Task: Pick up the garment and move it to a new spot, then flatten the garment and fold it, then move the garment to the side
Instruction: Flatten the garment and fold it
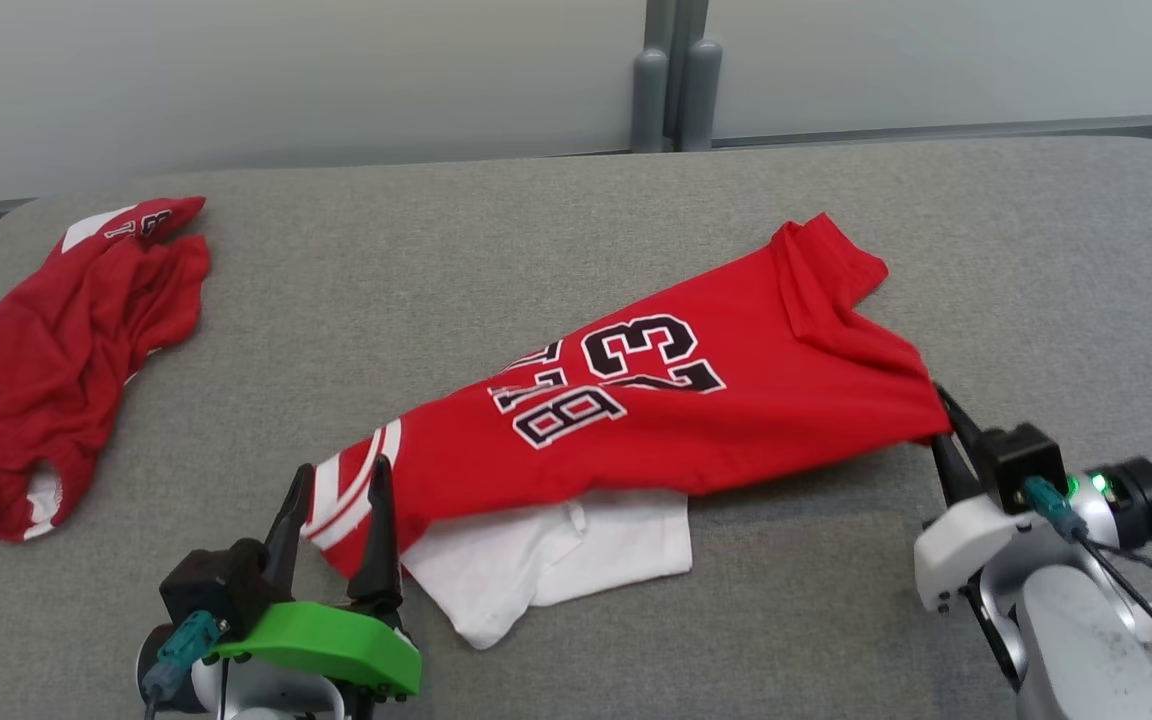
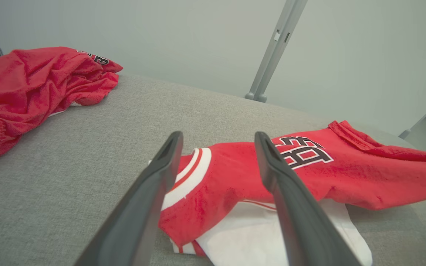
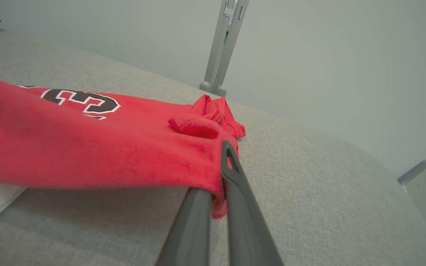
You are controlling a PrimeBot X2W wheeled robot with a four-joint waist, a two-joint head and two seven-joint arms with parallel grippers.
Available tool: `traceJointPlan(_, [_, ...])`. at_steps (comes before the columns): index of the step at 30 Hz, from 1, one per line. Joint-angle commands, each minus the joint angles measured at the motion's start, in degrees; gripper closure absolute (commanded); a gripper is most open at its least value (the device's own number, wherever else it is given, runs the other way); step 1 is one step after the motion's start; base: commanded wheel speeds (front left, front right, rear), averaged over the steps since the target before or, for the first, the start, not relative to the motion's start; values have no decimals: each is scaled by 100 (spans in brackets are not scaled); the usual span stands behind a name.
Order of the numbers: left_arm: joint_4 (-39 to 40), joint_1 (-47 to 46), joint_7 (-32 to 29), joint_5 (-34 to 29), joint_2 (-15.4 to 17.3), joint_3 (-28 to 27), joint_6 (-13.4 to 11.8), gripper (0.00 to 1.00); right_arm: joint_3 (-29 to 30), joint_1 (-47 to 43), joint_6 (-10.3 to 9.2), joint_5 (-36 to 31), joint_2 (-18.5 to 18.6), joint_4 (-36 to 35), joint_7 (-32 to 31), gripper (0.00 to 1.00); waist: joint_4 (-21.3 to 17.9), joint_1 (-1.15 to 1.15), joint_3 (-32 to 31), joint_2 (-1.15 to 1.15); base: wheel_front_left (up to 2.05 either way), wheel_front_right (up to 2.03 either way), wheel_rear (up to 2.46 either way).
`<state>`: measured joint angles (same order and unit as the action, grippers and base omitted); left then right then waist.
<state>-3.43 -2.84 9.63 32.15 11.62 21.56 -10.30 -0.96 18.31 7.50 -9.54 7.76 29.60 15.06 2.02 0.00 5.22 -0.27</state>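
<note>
Right gripper (image 1: pixel 941 425) is clenching the right-hand corner of the red jersey (image 1: pixel 676 400) and lifting that edge a little off the grey padded table (image 1: pixel 636 220). The garment is lying slantwise across the middle of the table, number side up, and sagging toward its far end. This is probably the grab for stretching it flat. The left gripper (image 1: pixel 341 470) is hovering with its fingers spread wide, straddling the striped white-trimmed corner at the jersey's other end. It is gripping nothing and looks to be lining up the matching pinch so both ends can be pulled taut. White cloth (image 1: pixel 546 560) is sticking out from under the jersey's near edge, and I cannot tell whether it is lining or a separate piece. A second red garment (image 1: pixel 56 360) is sitting crumpled well apart at the table's left end. The right wrist view is showing what the head view isn't: red fabric is bunching between the two fingers of the right gripper (image 3: pixel 215 173), with a shadow under the raised hem. The left wrist view is showing the left gripper (image 2: pixel 218 135) spread apart, with the striped hem lying between the fingers and the white cloth (image 2: pixel 257 240) under it. The head view alone is giving the whole layout, including the metal post (image 1: pixel 676 80) behind the table.
</note>
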Motion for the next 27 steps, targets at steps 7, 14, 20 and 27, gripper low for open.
traceJointPlan(7, [32, 117, -67, 30, 80, 7, -58, 0, 434, -941, -2, 105, -267, 19, 20, 100, -469, 0, -150, 27, 0, 0, 0])
traceJointPlan(14, [10, 155, -65, 71, 104, 0, -91, 0, 690, -1210, -2, 83, -437, 3, 20, 16, -595, 0, -191, 27, 0, 0, 0])
traceJointPlan(20, [-67, 227, -42, 157, 96, -34, -86, 0, 740, -1393, -2, -52, -463, -14, 20, 0, -655, 0, -220, 27, 0, 0, 0])
traceJointPlan(27, [-301, 250, 14, 284, 167, -177, -64, 0, 1009, -1735, -2, -121, -472, -290, 20, 0, -760, 0, -298, 27, 0, 0, 0])
